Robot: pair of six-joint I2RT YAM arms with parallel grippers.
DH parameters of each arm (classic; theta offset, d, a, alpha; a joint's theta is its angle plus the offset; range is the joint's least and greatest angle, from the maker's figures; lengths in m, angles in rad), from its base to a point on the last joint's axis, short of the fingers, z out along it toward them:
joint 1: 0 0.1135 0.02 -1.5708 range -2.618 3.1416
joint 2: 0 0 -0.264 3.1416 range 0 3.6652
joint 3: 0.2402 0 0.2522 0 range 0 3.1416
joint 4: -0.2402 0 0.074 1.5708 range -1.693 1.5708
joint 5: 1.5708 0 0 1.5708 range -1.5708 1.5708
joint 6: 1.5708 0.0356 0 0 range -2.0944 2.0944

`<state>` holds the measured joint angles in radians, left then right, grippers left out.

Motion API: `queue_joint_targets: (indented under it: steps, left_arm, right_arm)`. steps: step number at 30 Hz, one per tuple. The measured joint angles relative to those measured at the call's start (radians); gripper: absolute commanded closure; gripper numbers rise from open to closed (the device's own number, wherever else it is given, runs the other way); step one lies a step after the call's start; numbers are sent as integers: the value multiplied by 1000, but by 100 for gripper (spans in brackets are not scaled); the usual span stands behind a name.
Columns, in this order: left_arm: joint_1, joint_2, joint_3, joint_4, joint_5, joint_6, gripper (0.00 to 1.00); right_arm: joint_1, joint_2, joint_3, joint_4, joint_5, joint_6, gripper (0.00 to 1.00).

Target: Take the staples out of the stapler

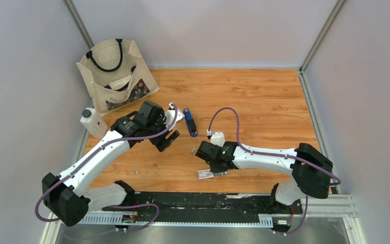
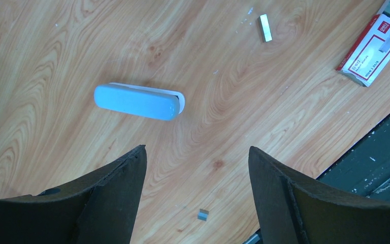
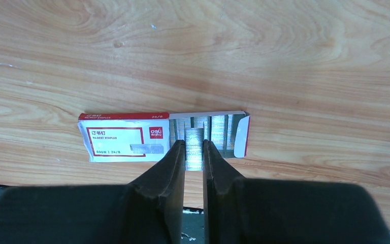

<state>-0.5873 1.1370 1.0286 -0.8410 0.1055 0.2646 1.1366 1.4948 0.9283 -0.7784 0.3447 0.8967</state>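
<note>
**Staples (image 3: pixel 194 134) held over the open box**

One short strip is pinched in the right gripper (image 3: pixel 194 147), which is closed on it above the slid-out tray (image 3: pixel 239 133) of the red-and-white box (image 3: pixel 117 137). It is best lowered flat, parallel to the silvery rows (image 3: pixel 218 133) filling that tray, then released gently. Left gripper (image 2: pixel 198 173) hangs wide open and empty near the blue stapler (image 2: pixel 137 101), which lies shut on the tabletop (image 1: pixel 264 101). A loose strip (image 1: pixel 192 150) lies between the arms.

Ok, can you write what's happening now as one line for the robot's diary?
left gripper: open, empty | right gripper: shut on staple strip over open box | stapler: lying apart from both grippers
</note>
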Motion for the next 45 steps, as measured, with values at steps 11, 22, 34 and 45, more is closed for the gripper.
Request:
queue_joint_targets:
  steps: [11, 22, 34, 45]
  left_arm:
    - [0, 0, 0, 0, -2, 0, 19]
    - [0, 0, 0, 0, -1, 0, 19]
    - [0, 0, 0, 0, -1, -1, 20]
    - [0, 0, 0, 0, -1, -1, 20]
  right_arm:
    - [32, 24, 0, 13, -3, 8, 85]
    - [52, 24, -17, 21, -3, 15, 83]
    - [53, 24, -45, 37, -7, 14, 80]
    - [53, 45, -45, 45, -14, -1, 67]
